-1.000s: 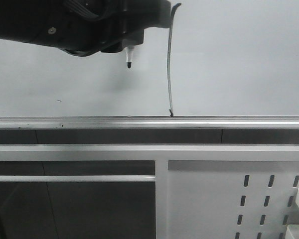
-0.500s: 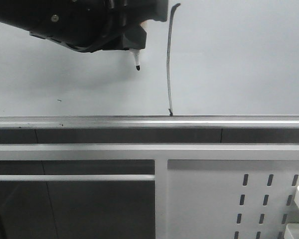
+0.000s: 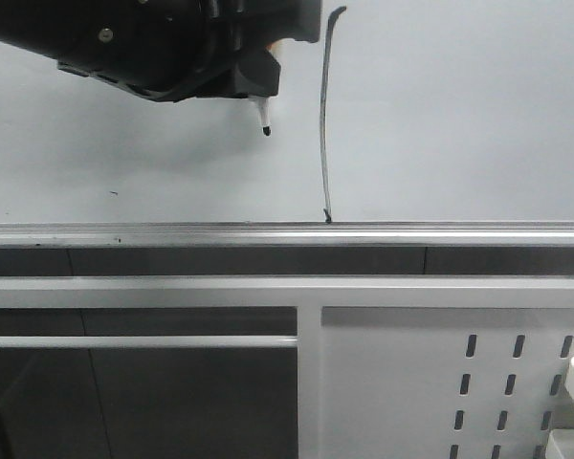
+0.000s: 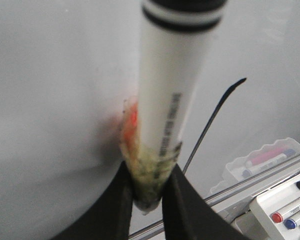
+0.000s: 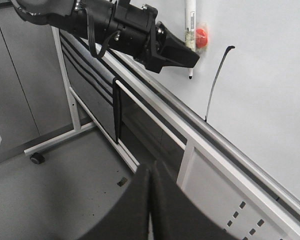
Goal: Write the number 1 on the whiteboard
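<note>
The marker point(image 4: 166, 100) sits clamped in the left gripper point(image 4: 149, 192), both black fingers point(image 4: 121, 205) pressed tight on its taped lower barrel, white body and black-banded end sticking up above the fingers. In the front view its dark tip point(image 3: 266, 128) hangs just left of the stroke, and it looks to be off the surface, though how far off cannot be judged from here. The left gripper point(image 3: 258, 76) fills the upper left of that view, a dark mass against the pale board.

Out from the tip: the number 1 point(image 3: 325, 115) is on the whiteboard point(image 3: 459, 115), a long thin dark line running from a small hook at the top right down to the silver rail point(image 3: 287, 234), where it ends in a small dark foot. It bows slightly along its length, thin but unbroken as far as can be seen. From the right wrist view the same stroke point(image 5: 216, 82) shows clearly, just right of the pen.

As a judgement, the writing itself looks done; what remains is drawing the pen away and perhaps putting it down.

The right gripper point(image 5: 151, 200) hangs well back from the board, jaws together, holding nothing. A tray of spare markers point(image 4: 285, 205) sits below the rail off to the right.
</note>
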Controlling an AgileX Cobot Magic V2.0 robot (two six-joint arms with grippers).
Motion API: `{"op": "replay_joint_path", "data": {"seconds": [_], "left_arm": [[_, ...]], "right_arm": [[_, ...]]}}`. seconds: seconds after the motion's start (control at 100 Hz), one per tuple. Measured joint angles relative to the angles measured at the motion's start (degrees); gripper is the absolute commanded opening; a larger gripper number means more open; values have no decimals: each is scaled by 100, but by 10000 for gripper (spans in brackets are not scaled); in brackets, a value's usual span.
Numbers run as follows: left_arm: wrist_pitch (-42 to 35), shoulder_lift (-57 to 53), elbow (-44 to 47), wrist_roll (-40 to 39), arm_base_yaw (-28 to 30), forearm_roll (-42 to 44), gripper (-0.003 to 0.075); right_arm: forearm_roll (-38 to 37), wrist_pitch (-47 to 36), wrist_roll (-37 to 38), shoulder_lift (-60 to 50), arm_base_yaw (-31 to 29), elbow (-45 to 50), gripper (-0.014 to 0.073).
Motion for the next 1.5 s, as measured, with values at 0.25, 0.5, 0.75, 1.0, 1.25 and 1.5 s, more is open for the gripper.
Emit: {"op": "replay_joint_path", "data": {"seconds": [0.25,0.5,0.75,1.0,1.25,1.5], "left_arm": [[0,0,0,-35,12,-48,283],[48,0,0,-56,12,-48,318],[315,-240,0,-22,-65,-22,515],[673,-1360,418,197,-660,14,512],[-158,-3392,2000,222,-1021,-712,494],[-559,-5045,2766,1204,-1021,-954,-17]], "right_arm": [[0,0,0,0,0,0,-48],[0,0,0,0,0,0,-48],[0,0,0,0,0,0,-48],[-42,0,0,-64,0,0,-48],[-362,22,0,-834,0,0,-48],[-695,85,0,-1446,0,274,-48]]}}
